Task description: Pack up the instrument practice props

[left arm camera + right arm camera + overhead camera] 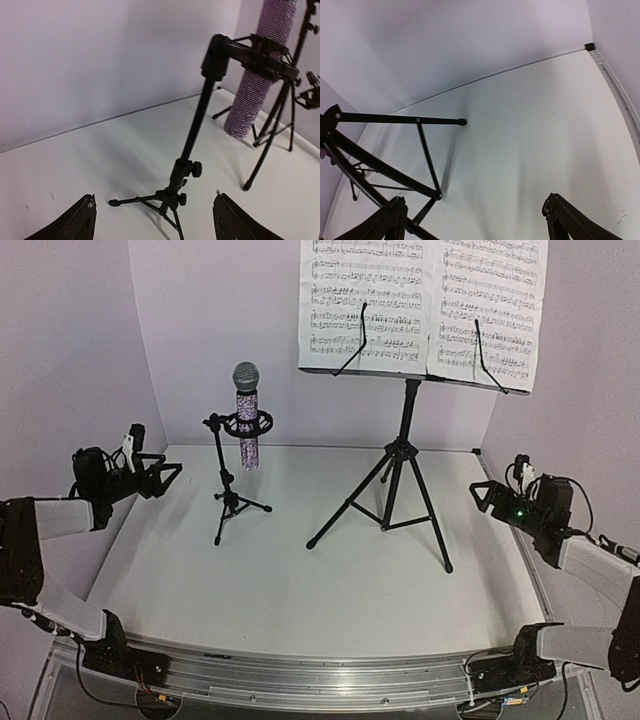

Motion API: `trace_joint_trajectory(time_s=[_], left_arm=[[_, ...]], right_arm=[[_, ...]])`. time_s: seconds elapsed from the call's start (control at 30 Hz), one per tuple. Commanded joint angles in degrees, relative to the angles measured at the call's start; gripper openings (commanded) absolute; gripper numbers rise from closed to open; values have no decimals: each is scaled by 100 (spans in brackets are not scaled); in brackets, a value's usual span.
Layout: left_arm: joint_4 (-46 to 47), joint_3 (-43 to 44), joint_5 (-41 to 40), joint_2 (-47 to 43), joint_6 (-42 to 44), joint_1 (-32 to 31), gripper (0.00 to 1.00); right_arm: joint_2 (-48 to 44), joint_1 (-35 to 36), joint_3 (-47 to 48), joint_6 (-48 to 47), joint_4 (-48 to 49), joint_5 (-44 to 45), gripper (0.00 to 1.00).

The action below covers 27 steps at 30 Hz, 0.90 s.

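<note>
A glittery purple-silver microphone [247,415] with a grey mesh head stands upright in the clip of a small black tripod mic stand [228,490] at the back left. To its right rises the tall black tripod music stand [400,470], with white sheet-music pages [420,305] on its desk. My left gripper [172,477] hovers open, left of the mic stand and apart from it. Its wrist view shows the mic stand [192,145] and microphone [257,75] ahead of the gripper [154,200]. My right gripper [478,494] is open, right of the music stand, whose legs [380,167] show ahead of the gripper [475,200].
Lilac walls [200,330] enclose the white table [300,580] at the back and on both sides. A metal rail [300,675] with both arm bases runs along the near edge. The music stand's legs spread wide over the right middle of the table.
</note>
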Motion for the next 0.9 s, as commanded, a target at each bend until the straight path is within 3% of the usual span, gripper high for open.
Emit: trace_joint_trajectory(time_s=[0.0, 0.1, 0.2, 0.4, 0.53, 0.67, 0.87], left_arm=[[-1150, 1149, 1802, 721, 1585, -248, 77], [-1246, 1945, 1689, 1268, 1843, -612, 76], [-1243, 2864, 1897, 1947, 1504, -696, 73], [-2709, 3721, 2366, 2448, 2978, -999, 71], [-2476, 4095, 2326, 2768, 2588, -1161, 66], [-2311, 4244, 2406, 2929, 2316, -1170, 52], [-2343, 4207, 2458, 2894, 2276, -1171, 11]], right_arm=[[-259, -10, 557, -56, -595, -1040, 92], [-379, 18, 679, -125, -590, -1092, 92], [-361, 54, 799, -169, -595, -1242, 92], [-392, 127, 853, -240, -599, -1287, 91], [-365, 164, 922, -249, -599, -1288, 90], [-379, 225, 982, -251, -616, -1272, 90], [-375, 267, 1061, -265, -675, -1229, 90]])
